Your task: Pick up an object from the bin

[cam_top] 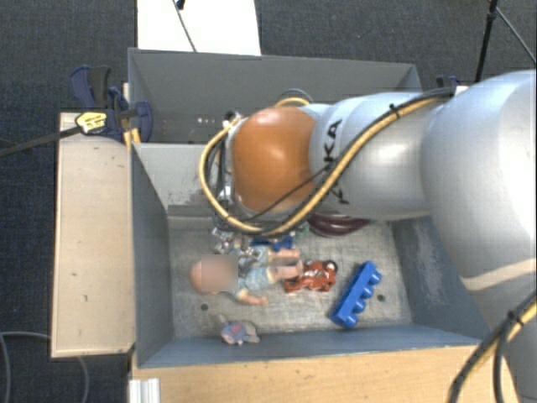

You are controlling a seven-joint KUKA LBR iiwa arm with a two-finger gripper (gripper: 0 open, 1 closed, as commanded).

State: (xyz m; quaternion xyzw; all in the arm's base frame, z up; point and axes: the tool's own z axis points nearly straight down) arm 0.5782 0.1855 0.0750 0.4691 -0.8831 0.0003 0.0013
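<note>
The bin (151, 250) is plain grey metal. Near its front right corner lies a bright blue toothed block (355, 293). Mid-floor, a doll (211, 275) has a pale pink head and a light blue body; the small figure (309, 277) beside it is red-orange and white. A lilac scrap (239, 333) lies by the front edge. The wrist cover (270, 159) is orange and its cable (204, 168) yellow.

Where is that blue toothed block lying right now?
The blue toothed block lies on the bin's floor at the camera view's lower right, just right of the small red figure.
</note>
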